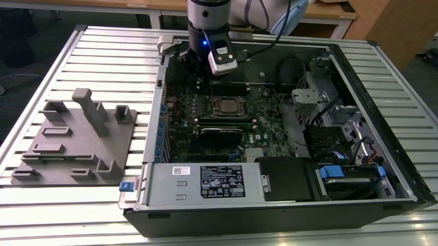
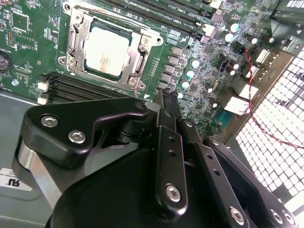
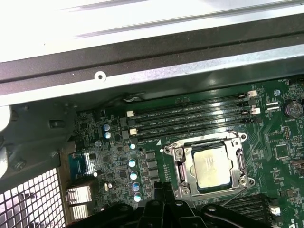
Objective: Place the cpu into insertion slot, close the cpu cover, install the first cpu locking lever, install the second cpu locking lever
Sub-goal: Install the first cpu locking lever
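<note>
cpu (image 2: 105, 47) seated, cpu cover (image 2: 138, 59) down over it. levers (image 3: 216, 192) locked? can't tell tbh. gripper (image 2: 164, 97) beside socket, claw pinched together, empty.

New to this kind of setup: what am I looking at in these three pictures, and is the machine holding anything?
It is a robot arm with a gripper, a two-fingered clamp. The exterior view shows, from off the arm, an open computer case lying on a slatted table, a grey tray on that view's left. Both wrist views come from cameras on the arm, looking past the gripper at the green circuit board. The silver chip lies on that board, framed by its metal cover. The gripper is near it, shut, holding nothing.
</note>
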Robot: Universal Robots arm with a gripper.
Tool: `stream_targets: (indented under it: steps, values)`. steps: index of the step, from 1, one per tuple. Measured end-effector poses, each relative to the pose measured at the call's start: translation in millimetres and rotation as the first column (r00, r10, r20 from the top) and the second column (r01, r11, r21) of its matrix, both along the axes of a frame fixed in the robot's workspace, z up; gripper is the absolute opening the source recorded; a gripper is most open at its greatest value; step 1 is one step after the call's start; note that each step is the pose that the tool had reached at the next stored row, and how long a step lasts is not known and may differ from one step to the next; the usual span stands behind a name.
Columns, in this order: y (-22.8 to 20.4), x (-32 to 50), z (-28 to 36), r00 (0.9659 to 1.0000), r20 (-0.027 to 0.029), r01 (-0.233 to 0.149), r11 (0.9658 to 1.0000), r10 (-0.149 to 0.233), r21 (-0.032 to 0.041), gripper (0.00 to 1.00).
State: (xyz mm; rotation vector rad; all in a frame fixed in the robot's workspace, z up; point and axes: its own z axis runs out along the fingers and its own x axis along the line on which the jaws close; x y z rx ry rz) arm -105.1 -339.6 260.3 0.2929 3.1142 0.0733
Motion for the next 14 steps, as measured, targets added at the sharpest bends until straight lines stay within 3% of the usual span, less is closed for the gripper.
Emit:
stream_targets:
  steps: [14]
  values:
    - [0.1,0.0,0.3,1.0000,0.0001,0.000,1.0000,0.000,0.0062,0.10]
